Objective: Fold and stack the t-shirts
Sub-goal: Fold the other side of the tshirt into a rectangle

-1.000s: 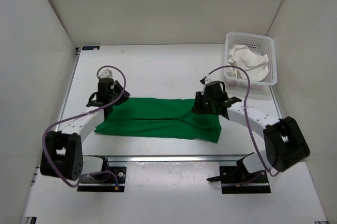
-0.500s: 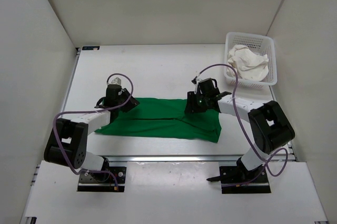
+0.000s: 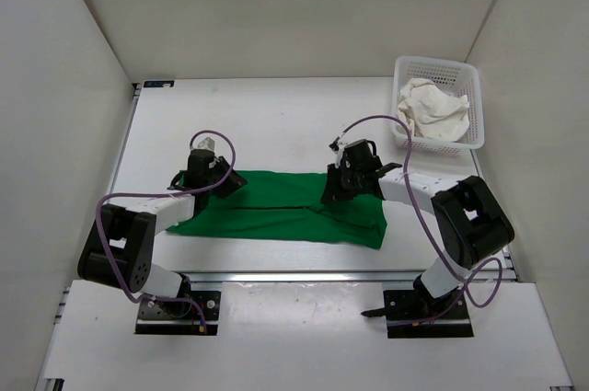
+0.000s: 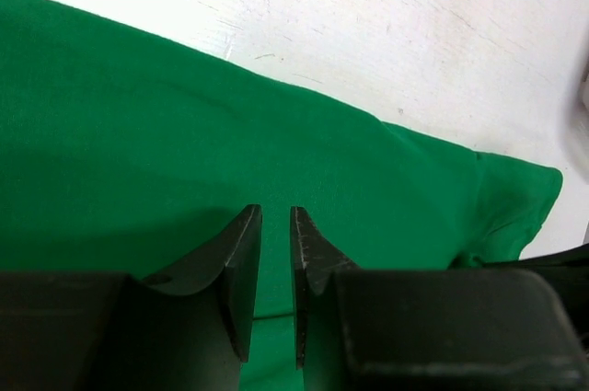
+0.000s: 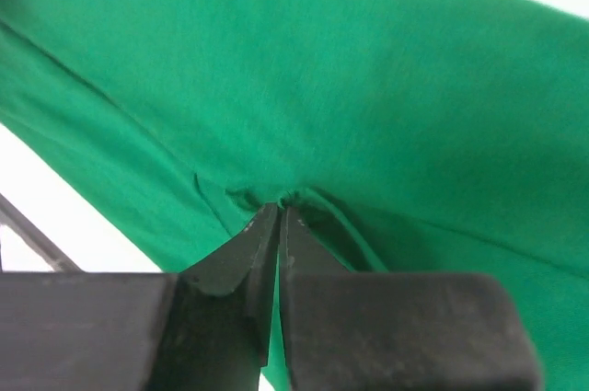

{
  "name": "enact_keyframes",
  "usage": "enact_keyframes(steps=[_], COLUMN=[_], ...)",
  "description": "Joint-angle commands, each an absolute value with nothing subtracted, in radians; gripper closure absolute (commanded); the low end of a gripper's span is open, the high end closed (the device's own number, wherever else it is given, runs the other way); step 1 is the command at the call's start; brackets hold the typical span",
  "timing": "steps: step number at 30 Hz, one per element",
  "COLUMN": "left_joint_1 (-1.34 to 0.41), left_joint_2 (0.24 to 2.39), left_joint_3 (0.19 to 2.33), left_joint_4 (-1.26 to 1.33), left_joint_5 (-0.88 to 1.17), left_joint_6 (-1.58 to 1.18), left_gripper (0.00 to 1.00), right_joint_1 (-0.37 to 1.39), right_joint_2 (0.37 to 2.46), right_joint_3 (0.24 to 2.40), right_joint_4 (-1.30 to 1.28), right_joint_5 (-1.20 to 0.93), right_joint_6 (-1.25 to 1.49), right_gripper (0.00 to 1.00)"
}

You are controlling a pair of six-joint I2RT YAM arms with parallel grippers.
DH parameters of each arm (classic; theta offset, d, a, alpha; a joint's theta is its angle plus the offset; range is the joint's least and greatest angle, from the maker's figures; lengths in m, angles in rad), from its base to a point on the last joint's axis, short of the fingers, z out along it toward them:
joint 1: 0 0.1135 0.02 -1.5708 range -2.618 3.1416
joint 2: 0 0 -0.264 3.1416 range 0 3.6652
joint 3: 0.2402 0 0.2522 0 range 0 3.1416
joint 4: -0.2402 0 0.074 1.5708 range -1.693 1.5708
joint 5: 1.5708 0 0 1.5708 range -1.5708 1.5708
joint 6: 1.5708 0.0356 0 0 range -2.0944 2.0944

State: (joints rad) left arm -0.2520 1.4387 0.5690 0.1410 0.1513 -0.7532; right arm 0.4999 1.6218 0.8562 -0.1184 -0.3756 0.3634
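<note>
The bright green t-shirt (image 3: 276,212) lies folded into a long strip across the table's middle; it also fills the left wrist view (image 4: 184,152) and the right wrist view (image 5: 386,87). My left gripper (image 3: 224,181) hovers low over the shirt's far left part, its jaws a narrow gap apart (image 4: 274,216) with nothing between them. My right gripper (image 3: 333,190) is shut (image 5: 278,210) on a puckered pinch of the green cloth right of centre. The off-white t-shirt (image 3: 433,108) lies crumpled in the basket. The red t-shirt is out of view.
A white plastic mesh basket (image 3: 440,63) stands at the back right corner. White walls enclose the table on three sides. Bare white table (image 4: 414,23) shows beyond the shirt's far edge.
My left gripper has moved a little right and nearer over the shirt's far left part. My right gripper has shifted a little left and farther along the shirt.
</note>
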Motion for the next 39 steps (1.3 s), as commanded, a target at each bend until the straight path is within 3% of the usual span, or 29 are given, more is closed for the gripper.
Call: enact_keyframes(steps=[1,6,11,14,15,20,26,34,39], left_joint_1=[-0.252,-0.256,-0.256,-0.249,-0.253,-0.279,-0.307,-0.204,-0.115], left_joint_2=[1.417,1.407,1.401,1.399,1.396,1.382,1.45,1.493,1.5], left_joint_3=[0.566,0.572,0.571,0.577,0.574,0.589,0.606,0.545,0.515], left_joint_4=[0.167,0.179,0.19,0.193,0.19,0.189,0.216,0.273,0.318], left_joint_5=[0.173,0.186,0.196,0.21,0.212,0.192,0.202,0.271,0.325], left_joint_6=[-0.761,-0.764,-0.791,-0.782,-0.782,-0.788,-0.818,-0.867,-0.908], left_gripper=[0.71,0.7,0.69,0.7,0.7,0.7,0.7,0.7,0.71], right_joint_1=[0.534,0.655,0.753,0.793,0.796,0.77,0.554,0.635,0.635], right_joint_2=[1.563,1.465,1.362,1.329,1.315,1.299,1.351,1.279,1.244], right_joint_3=[0.838,0.787,0.677,0.658,0.664,0.759,0.773,0.507,0.495], right_joint_4=[-0.141,-0.244,-0.226,-0.21,-0.218,-0.305,-0.258,-0.199,-0.195], right_joint_5=[-0.37,-0.264,-0.218,-0.238,-0.242,-0.178,-0.199,-0.226,-0.206], right_joint_6=[0.365,0.44,0.578,0.615,0.618,0.526,0.463,0.572,0.568], right_gripper=[0.98,1.0,0.9,0.72,0.71,0.76,0.88,0.93,0.93])
